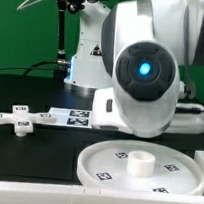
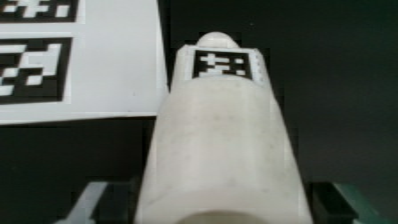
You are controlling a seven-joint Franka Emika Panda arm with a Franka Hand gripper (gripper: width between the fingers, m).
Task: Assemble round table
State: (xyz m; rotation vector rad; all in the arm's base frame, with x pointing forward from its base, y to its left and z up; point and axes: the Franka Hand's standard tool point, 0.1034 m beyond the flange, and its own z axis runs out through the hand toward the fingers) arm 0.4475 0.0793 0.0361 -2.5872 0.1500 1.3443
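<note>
- You see the gripper pinching the short cylinder leg, whose tagged end shows beside the marker board.
- The round disc lies flat; the cross-shaped base rests apart, toward the exterior view's left.

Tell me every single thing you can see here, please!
round disc: one, white, flat on the table at the front, tags on top, small hub in its middle.
cross-shaped base: one, white, on the table at the exterior view's left.
leg: one, white, tag near its far end, between the fingers; hidden in the exterior view.
marker board: one, white with black tags, flat on the table beside the base.
table: one, black.
backdrop: one, green, behind the table.
robot arm: one, white with a blue light, large at the exterior view's right.
gripper: one, dark fingers, shut on the leg.
</note>
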